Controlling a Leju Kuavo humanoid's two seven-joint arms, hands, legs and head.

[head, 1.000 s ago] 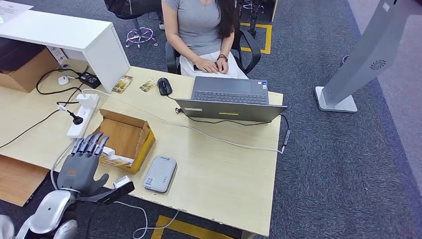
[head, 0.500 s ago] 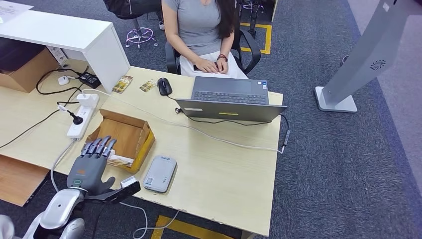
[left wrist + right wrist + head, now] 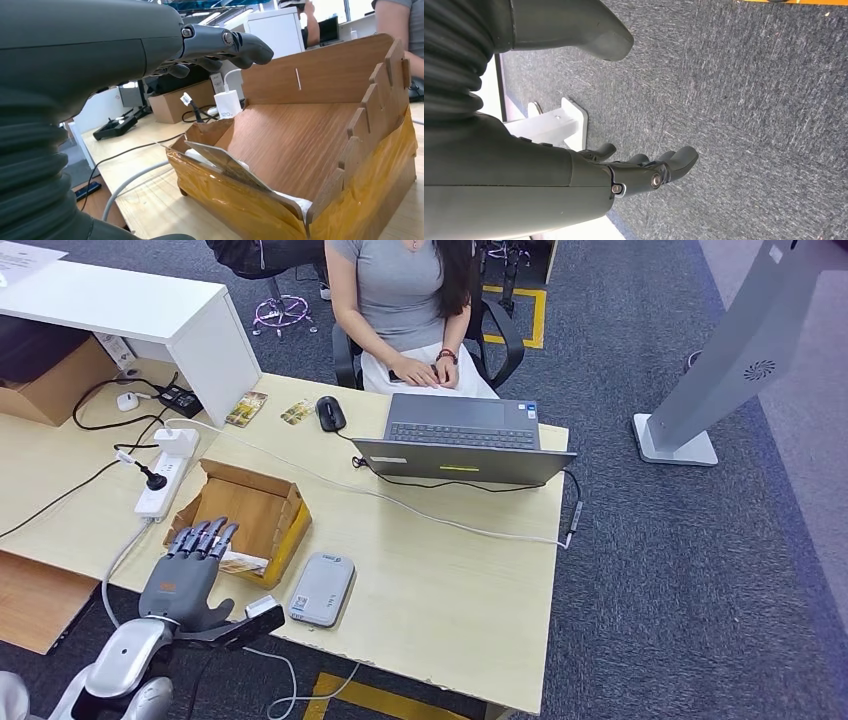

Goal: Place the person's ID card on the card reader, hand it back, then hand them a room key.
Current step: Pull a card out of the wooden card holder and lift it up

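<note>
A card [image 3: 236,562] leans on the near wall of the open cardboard box [image 3: 262,502], beside the grey card reader [image 3: 322,588], while the robot's left hand [image 3: 186,572] hovers at the box's edge, fingers spread and empty. Lying flat against the wall, the card could slide deeper or slip from a poor pinch. Over the last second the hand has sunk and edged right; the right hand [image 3: 639,167] hangs open over carpet.
</note>
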